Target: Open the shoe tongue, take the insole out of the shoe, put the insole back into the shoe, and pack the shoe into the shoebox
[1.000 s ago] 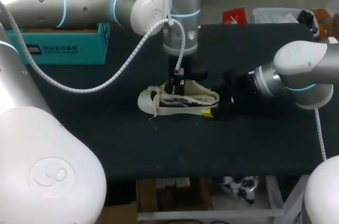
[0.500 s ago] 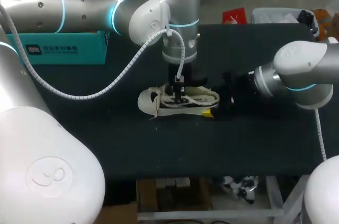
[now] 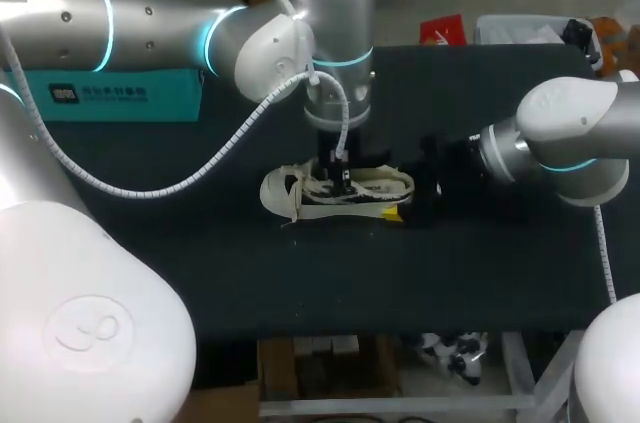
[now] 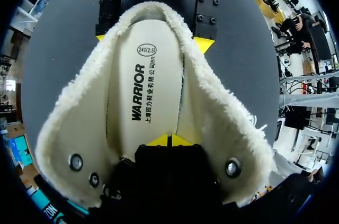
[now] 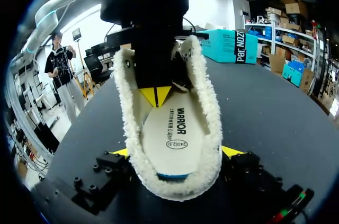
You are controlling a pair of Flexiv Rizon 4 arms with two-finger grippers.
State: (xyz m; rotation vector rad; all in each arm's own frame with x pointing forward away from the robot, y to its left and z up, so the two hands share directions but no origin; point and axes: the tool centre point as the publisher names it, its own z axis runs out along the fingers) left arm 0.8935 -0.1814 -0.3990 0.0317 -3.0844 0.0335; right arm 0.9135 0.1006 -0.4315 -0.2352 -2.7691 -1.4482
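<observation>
Step in hand: by my judgement, taking the insole out; the shoe's throat is spread wide and the insole lies flat inside, not yet lifted
Shoe [image 3: 335,191]: a fleece-lined shoe on its sole near the middle of the black table [image 3: 300,283], heel toward my right arm; the tongue itself is hidden under my left wrist
Insole [image 4: 145,91]: pale, printed, seated along the bottom of the shoe between the fleece collar [image 4: 222,113] on either side
Left gripper [image 4: 168,140]: plunged straight down through the open top, its yellow tips pressed together into one point right at the front part of the insole; whether any of the insole's edge is caught between them, I cannot tell
Right gripper [image 5: 177,155]: low on the table at the heel, one yellow tip on each side of it, clamping the shoe and steadying it
Shoebox [image 3: 120,93]: the teal box at the far left of the table, well apart from the shoe
Next move calls for: a sure pinch on the insole, then a slow draw up and out while the right gripper pins the heel; the fleece may drag on the insole, so the shoe could lift with it if the clamp slackens
</observation>
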